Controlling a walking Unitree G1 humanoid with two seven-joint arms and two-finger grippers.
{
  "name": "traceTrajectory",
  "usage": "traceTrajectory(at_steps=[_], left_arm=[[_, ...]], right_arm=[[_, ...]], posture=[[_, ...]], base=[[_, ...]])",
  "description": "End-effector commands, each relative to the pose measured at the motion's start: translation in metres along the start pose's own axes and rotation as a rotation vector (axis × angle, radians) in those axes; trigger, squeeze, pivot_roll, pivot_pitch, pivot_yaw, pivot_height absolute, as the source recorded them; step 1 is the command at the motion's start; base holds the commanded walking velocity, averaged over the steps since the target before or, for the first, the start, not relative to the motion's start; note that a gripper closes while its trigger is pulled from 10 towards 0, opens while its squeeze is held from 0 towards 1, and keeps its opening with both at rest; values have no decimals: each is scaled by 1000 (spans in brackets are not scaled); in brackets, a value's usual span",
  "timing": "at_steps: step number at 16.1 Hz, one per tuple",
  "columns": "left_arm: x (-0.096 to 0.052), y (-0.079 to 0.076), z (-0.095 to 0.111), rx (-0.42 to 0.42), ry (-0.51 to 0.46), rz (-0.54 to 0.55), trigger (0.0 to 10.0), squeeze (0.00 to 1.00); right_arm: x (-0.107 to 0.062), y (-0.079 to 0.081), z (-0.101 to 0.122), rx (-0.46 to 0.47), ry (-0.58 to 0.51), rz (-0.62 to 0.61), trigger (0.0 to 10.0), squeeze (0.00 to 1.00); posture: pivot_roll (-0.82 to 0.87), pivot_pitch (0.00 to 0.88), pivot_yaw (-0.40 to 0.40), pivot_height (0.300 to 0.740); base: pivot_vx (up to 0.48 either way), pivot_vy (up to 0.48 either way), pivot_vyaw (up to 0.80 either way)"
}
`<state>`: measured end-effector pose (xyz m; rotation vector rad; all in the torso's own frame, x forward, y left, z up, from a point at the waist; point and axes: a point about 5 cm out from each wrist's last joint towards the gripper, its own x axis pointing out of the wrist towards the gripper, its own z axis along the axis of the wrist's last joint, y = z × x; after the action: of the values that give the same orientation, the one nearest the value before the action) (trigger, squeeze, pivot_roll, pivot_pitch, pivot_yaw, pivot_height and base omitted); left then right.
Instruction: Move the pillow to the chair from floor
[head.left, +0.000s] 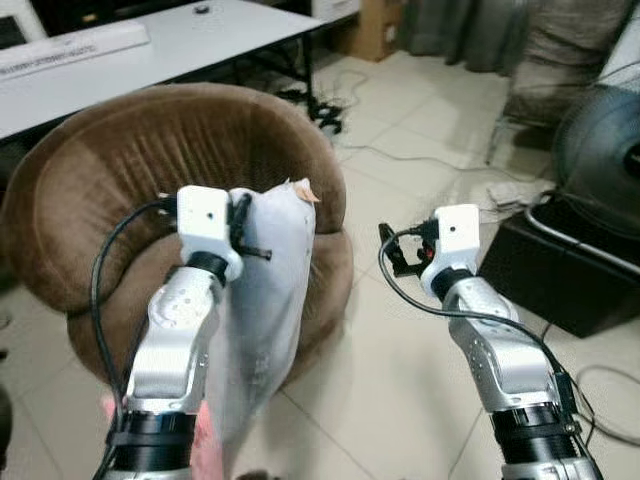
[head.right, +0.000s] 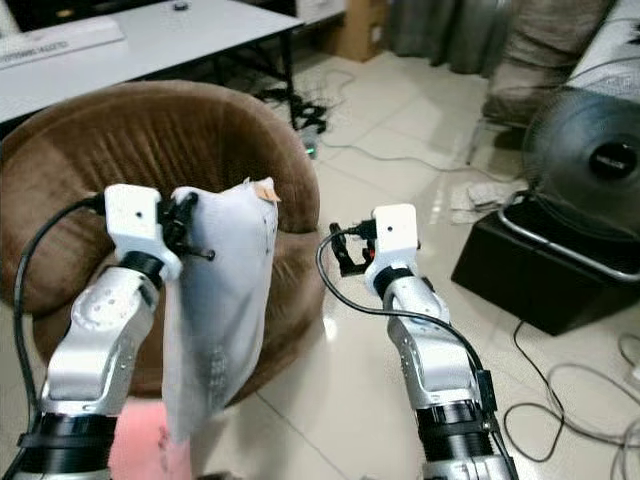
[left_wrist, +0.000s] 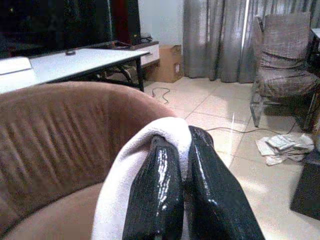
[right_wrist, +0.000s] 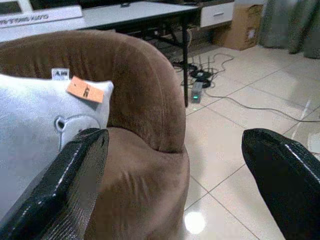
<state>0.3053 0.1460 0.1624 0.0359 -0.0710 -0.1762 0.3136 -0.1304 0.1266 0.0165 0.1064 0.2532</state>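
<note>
Left claw (left_wrist: 182, 200): two glossy black fingers (left_wrist: 155, 200) clamped together on a fold of the limp white fabric pillow (head.left: 262, 310). Pillow hanging lengthwise below the claw, clear of the floor, draped in front of the seat of the round brown plush chair (head.left: 130, 160); small orange tag (right_wrist: 86, 90) and white label at the pillow's upper corner, faint printed bear face just beneath the tag.

Right claw (right_wrist: 175, 185): fingers spread wide apart, holding nothing, raised beside the chair's outer edge, to the right of the hanging pillow and not touching it.

Chair: curved high back rising beyond the left claw, cushion directly behind the pillow.

Glossy cream tiled floor (head.left: 400, 360): beneath both claws, a bright reflection close to the chair base.

Long white table (head.left: 200, 45): behind the chair, far from both claws, dark legs, cables and a power strip (right_wrist: 196, 90) on the floor past its end.

Black round fan (head.right: 590, 160): well to the right of the right claw, above a black box (head.right: 540, 270).

Grey upholstered seat (left_wrist: 285, 65): against grey curtains, crumpled papers on the floor near it.
</note>
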Motion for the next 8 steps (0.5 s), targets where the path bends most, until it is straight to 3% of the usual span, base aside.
traceTrajectory(at_steps=[1, 4, 8], left_arm=[[-3, 3, 14, 24, -60, 18, 10000, 0], [-5, 5, 14, 26, -57, 29, 10000, 0], [-7, 7, 15, 30, -55, 41, 10000, 0]], right_arm=[[2, 6, 2, -7, -8, 31, 10000, 0], [3, 7, 0, -6, -6, 46, 10000, 0], [7, 10, 1, -17, -10, 74, 10000, 0]], posture=[[66, 0, 46, 740], [81, 0, 32, 740], [90, 0, 30, 740]], base=[[0, -480, 587], [0, -480, 0], [0, -480, 750]])
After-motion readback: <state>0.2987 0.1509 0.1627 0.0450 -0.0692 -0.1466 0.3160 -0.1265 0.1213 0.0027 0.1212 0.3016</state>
